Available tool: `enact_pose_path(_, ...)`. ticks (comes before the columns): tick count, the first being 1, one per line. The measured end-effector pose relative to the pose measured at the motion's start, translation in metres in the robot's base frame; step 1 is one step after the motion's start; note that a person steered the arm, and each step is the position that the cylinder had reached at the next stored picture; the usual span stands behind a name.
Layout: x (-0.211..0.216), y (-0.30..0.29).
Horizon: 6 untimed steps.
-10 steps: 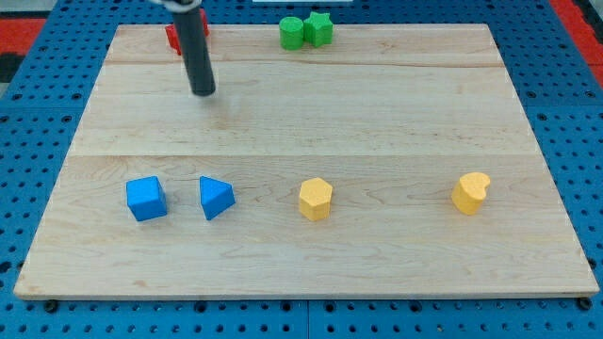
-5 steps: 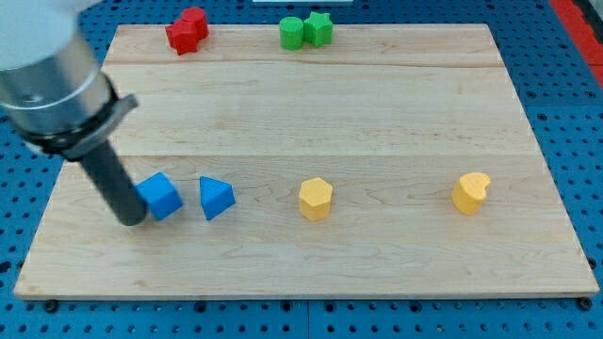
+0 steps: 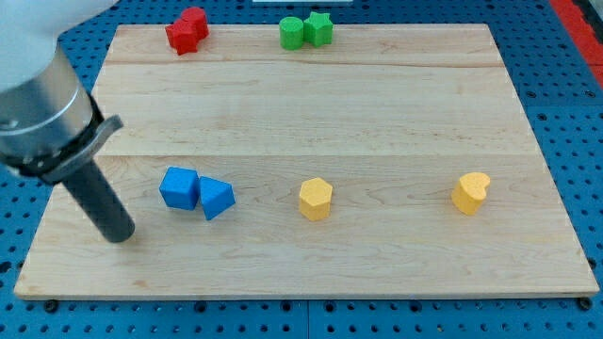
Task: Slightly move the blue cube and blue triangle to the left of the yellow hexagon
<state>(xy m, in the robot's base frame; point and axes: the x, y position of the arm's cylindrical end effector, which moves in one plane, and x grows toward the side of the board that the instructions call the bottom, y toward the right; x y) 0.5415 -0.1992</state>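
Blocks on a pale wooden board [image 3: 377,113]: the blue cube [image 3: 178,187] touches the blue triangle [image 3: 217,198] on its right, and both lie to the left of the yellow hexagon [image 3: 316,199], with a gap between triangle and hexagon. My tip [image 3: 121,234], the end of a dark rod with no jaws to open or close, rests on the board left of the cube and slightly below it, apart from it. A yellow heart-shaped block [image 3: 471,192] sits far right; two red blocks [image 3: 187,29] and two green blocks [image 3: 306,31] lie along the top edge.

Grey metal collar, dark rod, my tip [image 3: 121,235]
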Motion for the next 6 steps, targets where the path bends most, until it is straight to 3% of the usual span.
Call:
enact_pose_path(2,-0.037,0.034)
enact_pose_path(4,0.016,0.075)
enact_pose_path(6,-0.027,0.175)
